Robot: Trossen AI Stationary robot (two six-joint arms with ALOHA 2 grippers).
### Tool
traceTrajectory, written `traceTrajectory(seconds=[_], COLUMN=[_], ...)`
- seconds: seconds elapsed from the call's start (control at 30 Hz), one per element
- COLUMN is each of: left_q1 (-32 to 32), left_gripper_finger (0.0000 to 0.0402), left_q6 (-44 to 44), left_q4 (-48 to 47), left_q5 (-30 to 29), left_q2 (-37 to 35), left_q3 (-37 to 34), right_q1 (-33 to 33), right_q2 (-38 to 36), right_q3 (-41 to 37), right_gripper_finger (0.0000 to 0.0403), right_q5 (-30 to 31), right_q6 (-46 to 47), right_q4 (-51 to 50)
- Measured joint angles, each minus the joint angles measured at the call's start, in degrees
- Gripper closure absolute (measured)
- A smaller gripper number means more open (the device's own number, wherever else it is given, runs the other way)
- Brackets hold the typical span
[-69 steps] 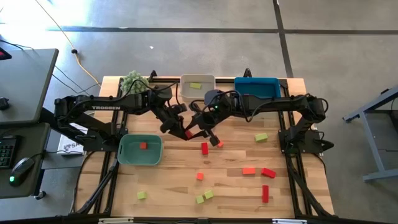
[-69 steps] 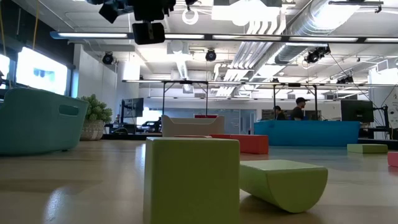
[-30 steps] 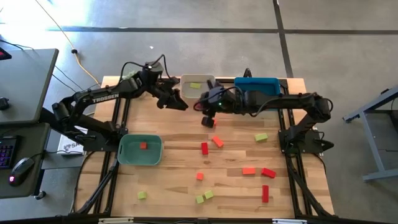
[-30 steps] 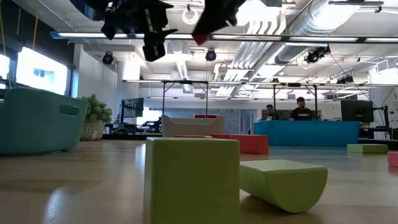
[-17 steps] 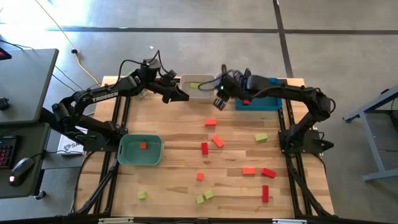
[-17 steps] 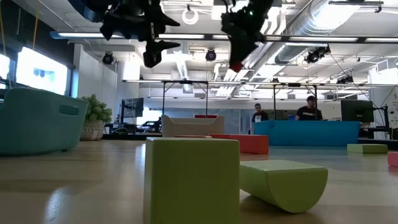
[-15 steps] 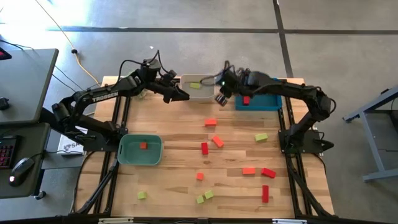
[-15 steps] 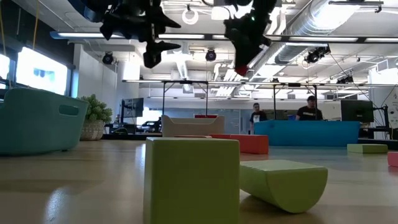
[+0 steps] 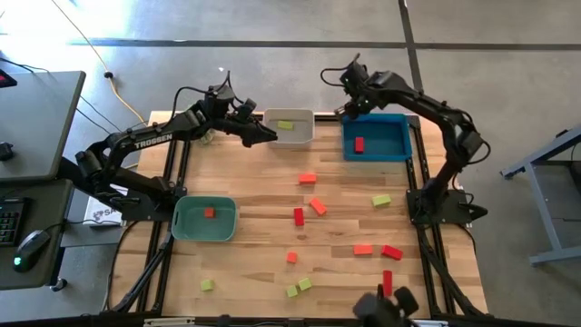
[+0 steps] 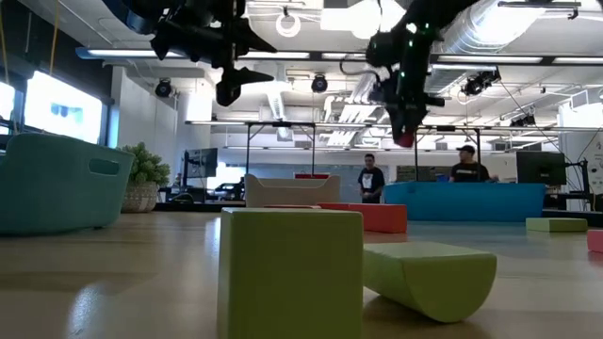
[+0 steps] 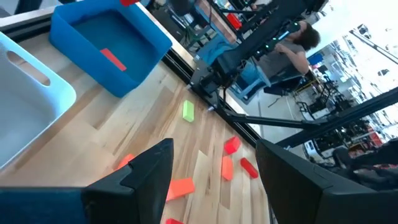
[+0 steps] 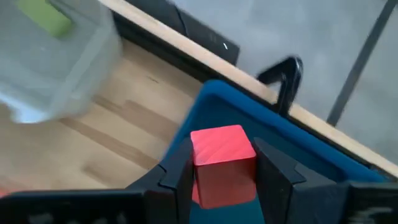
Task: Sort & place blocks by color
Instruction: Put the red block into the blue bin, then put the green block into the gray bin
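Observation:
My right gripper [image 9: 348, 111] hangs over the far left corner of the blue tray [image 9: 395, 150], shut on a red block [image 12: 221, 163]. A second red block [image 9: 359, 144] lies inside that tray. My left gripper [image 9: 265, 135] hovers open beside the white tray [image 9: 300, 138], which holds a green block [image 9: 286, 124]. The teal tray [image 9: 186, 232] holds a red block [image 9: 210, 213]. Orange, red and green blocks lie loose on the table, among them an orange one [image 9: 308, 179] and a green one [image 9: 381, 200]. My right gripper pinches the red block by two opposite sides [image 12: 200, 175] between its two fingers [image 12: 177, 177]. The fingers slant steeply down from above. The block is lifted clear, above the blue tray's rim [image 12: 249, 127].
More loose blocks lie toward the near edge: red [image 9: 387, 282], orange [image 9: 363, 249] and green [image 9: 207, 284]. A fuzzy green plant [image 10: 143, 165] stands at the far left corner. A dark object [image 9: 386, 307] shows at the near edge. People stand in the room beyond [image 10: 368, 179].
My right gripper has carried the red block from above the table's middle toward the far right, to above the blue tray's corner, and has tipped its fingers further down. My left gripper has turned its fingers toward the table's right and stayed open.

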Motion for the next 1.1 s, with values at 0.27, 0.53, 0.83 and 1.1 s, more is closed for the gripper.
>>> traceTrajectory(seconds=[0.27,0.53,0.83,1.1], left_q1=[0.0,0.0,0.0,0.0], left_gripper_finger=[0.0184,0.0184,0.0184,0.0184], left_q6=[0.0,0.0,0.0,0.0], left_q4=[0.0,0.0,0.0,0.0], left_q5=[-1.8,-1.9,-2.0,-2.9], left_q2=[0.0,0.0,0.0,0.0], left_q3=[0.0,0.0,0.0,0.0], right_q1=[-5.0,-7.2,-7.1,-6.8], right_q2=[7.0,13.3,14.2,14.2], right_q3=[0.0,-0.1,-0.1,-0.1], right_gripper_finger=[0.0291,0.0291,0.0245,0.0176], right_q5=[-4.9,-7.0,-7.1,-7.1], right_q6=[-5.1,-8.1,-12.6,-15.6], right_q4=[-0.1,-2.0,-1.8,-7.1])
